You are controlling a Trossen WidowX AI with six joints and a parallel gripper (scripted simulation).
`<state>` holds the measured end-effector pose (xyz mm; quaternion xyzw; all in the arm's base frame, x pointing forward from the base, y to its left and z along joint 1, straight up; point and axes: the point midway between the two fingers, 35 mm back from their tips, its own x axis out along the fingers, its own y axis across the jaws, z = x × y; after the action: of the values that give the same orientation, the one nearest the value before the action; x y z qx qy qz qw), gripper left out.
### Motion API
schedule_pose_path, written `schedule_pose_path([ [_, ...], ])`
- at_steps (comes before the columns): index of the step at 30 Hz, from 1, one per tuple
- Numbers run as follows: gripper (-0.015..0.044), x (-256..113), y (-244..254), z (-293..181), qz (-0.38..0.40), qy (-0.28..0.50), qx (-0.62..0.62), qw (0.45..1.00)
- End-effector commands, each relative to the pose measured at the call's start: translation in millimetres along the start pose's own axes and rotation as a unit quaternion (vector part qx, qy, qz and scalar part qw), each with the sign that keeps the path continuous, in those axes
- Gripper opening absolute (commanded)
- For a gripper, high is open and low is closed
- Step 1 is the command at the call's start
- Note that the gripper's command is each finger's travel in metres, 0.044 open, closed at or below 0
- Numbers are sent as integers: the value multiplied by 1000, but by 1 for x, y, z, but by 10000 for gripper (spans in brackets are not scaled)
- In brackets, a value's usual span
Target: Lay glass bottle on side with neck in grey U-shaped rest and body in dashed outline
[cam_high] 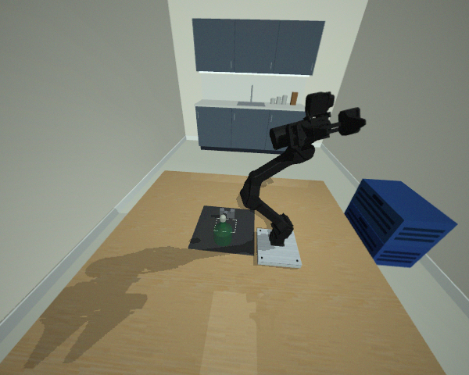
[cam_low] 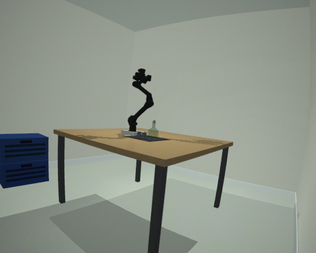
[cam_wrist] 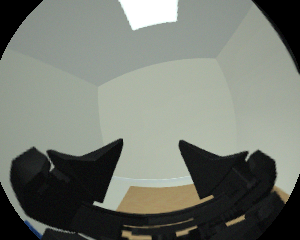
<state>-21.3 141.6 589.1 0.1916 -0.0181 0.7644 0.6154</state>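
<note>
bottle [cam_high: 223, 235] [cam_low: 153, 133] upright on the mat [cam_high: 242, 242] [cam_low: 163, 139], long axis vertical | gripper [cam_high: 349, 122] [cam_wrist: 152, 143] way up high, well apart from it, fingers spread, nothing in them | guessing it swings round and down to the bottle next, gently, it's glass

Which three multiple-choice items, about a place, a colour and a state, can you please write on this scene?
1. Where is the bottle?
A) on the blue cabinet
B) on the dark mat
C) on the floor

2. What colour is the cabinet beside the table?
A) blue
B) red
C) yellow

3. How is the hand?
A) shut on the bottle
B) shut, empty
C) open, empty

1 B: the bottle stands upright on the dark mat.
2 A: the cabinet is blue.
3 C: the hand has its fingers apart, nothing between.
</note>
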Motion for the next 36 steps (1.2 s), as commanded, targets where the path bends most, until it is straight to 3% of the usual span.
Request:
schedule_pose_path([
  [1, 426, 0, 1, 0, 2, 0, 0, 1000],
  [8, 440, -5, 40, 3, 79, -20, -11, 997],
  [17, 440, -53, 129, 12, 290, -84, -44, 952],
  [27, 440, -168, 193, 26, 522, -189, -62, 830],
  [36, 440, -297, 181, 40, 688, -307, -39, 656],
])
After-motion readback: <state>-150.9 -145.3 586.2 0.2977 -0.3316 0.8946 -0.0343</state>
